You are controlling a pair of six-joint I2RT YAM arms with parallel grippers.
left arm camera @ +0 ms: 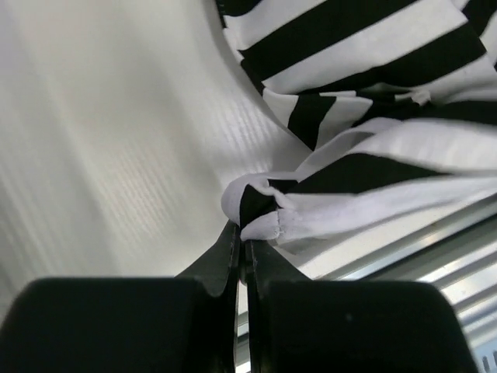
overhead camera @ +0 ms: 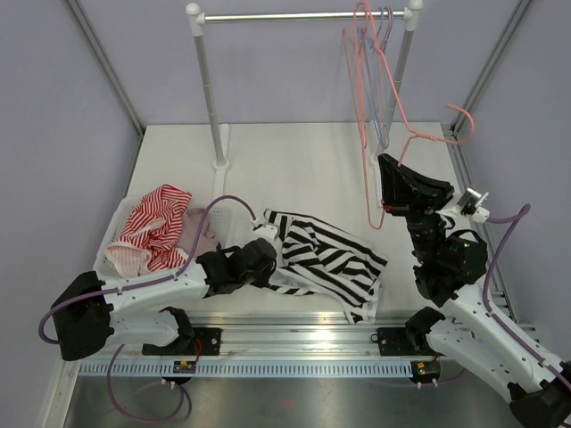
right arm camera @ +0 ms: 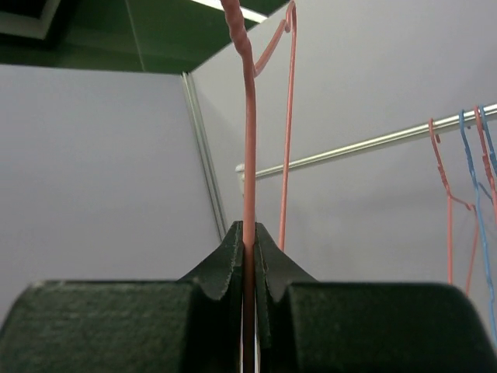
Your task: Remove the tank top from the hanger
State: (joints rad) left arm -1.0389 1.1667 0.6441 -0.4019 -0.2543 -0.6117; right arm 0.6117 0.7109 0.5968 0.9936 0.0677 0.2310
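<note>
Top external view shows the tank top [overhead camera: 326, 259], black and white in broad stripes, lying crumpled on the white counter [overhead camera: 294, 160] near its front edge, off the pink hanger [right arm camera: 248, 155]. The left hand [left arm camera: 242, 229] is clenched on a bunched fold of its white hem. The right hand [right arm camera: 248, 227], raised at the right, grasps the hanger's wire between closed fingers. A basket [overhead camera: 114, 218] of red-striped clothes sits at the left. A metal rail [overhead camera: 303, 15] carrying more hangers [overhead camera: 384, 53] stands at the back, against pale lavender walls.
</note>
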